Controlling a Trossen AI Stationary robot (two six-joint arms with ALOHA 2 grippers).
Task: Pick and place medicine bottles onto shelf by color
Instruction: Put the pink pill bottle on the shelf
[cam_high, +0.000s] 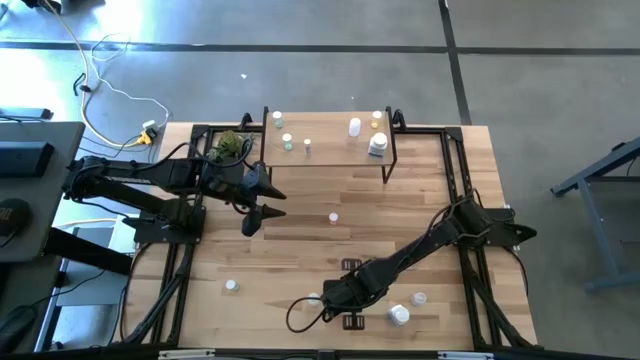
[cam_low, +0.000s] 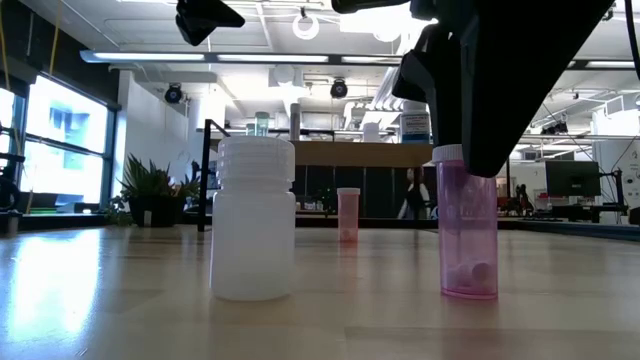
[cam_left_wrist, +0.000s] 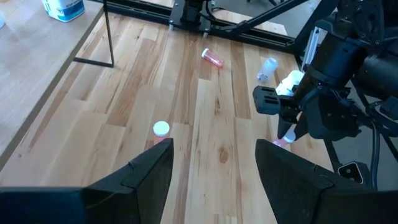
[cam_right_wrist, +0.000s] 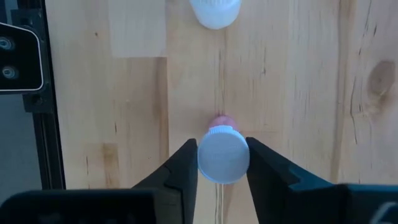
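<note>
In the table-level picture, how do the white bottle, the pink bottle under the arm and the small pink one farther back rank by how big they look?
1. White bottle and pink bottle: the white looks bigger; it is wider and slightly taller.
2. Small pink bottle: smallest, though it stands farther from the camera, so its true size is unsure.

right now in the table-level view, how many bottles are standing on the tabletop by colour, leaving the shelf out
white wide plastic bottle with a ribbed cap: 1
pink see-through plastic bottles: 2
total: 3
</note>
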